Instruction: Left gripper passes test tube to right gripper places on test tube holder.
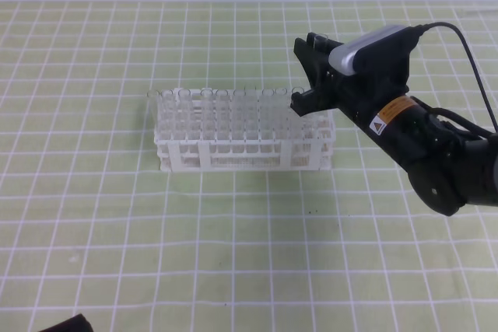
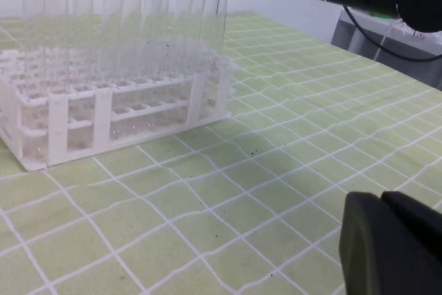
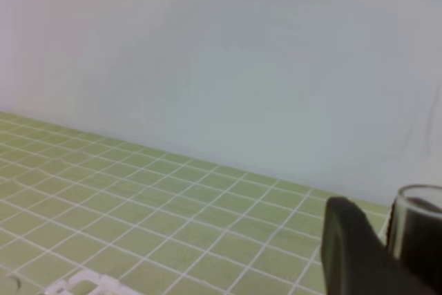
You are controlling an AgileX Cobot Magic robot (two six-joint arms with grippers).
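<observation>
A: Right gripper (image 1: pixel 305 75) sits over the right end of the test tube holder (image 1: pixel 233 155), high. Right wrist view shows a glass rim, the test tube (image 3: pixel 420 206), between its jaws, so I'd call it clenched on the tube.

B: And in the overhead?

A: Can't pick that tube out there; too many clear tubes (image 2: pixel 131 25) already stand along the front row.

B: Left gripper (image 2: pixel 394 246)?

A: Only a dark finger at the bottom of its own view, low over the tabletop (image 1: pixel 117 231), well apart from the holder. Can't tell whether those jaws are released or clenched. Nothing visible in them.

B: So the step is insertion. Tips?

A: Judgement: keep the tube upright, line it over a free hole near the right end, lower straight, let go only once seated.

B: Room?

A: Open mat on the front and right sides. Risk is clipping the neighbouring tube tops; retreat up and right.
</observation>
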